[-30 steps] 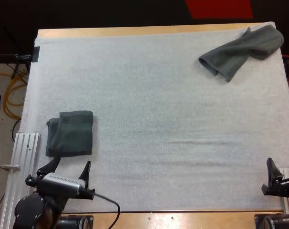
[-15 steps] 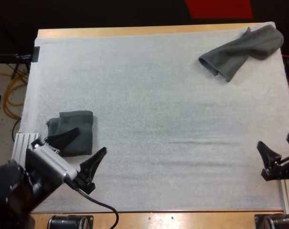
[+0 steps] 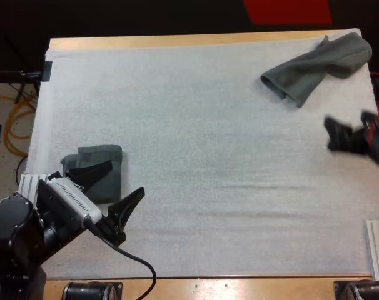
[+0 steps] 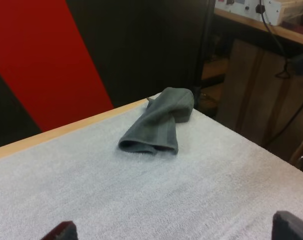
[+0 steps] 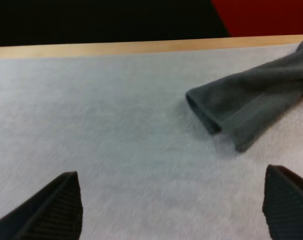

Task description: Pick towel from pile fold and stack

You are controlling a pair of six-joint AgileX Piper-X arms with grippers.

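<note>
Crumpled towel: lies loose in the upper right of the high view, on the white mat near its far edge; it has not shifted over the last second
Folded towel: flat at the lower left of the high view, near the mat's left edge, also unmoved
Right gripper: a second ago it sat low at the right edge; now it has climbed to mid-right, just below the crumpled towel and apart from it; its fingers stand spread with nothing between them, and the right wrist view has the towel's rolled end ahead of them
Left gripper: has swung up from the bottom edge; it is spread and empty, with one finger crossing the folded towel's middle in the picture; contact cannot be told
Meaning for the task: one towel looks already folded and placed; the right arm's travel reads as the reach for the next pick, with the grasp not yet made
Watch: the crumpled towel is a limp tube, so a pinch may lift one layer only
</note>
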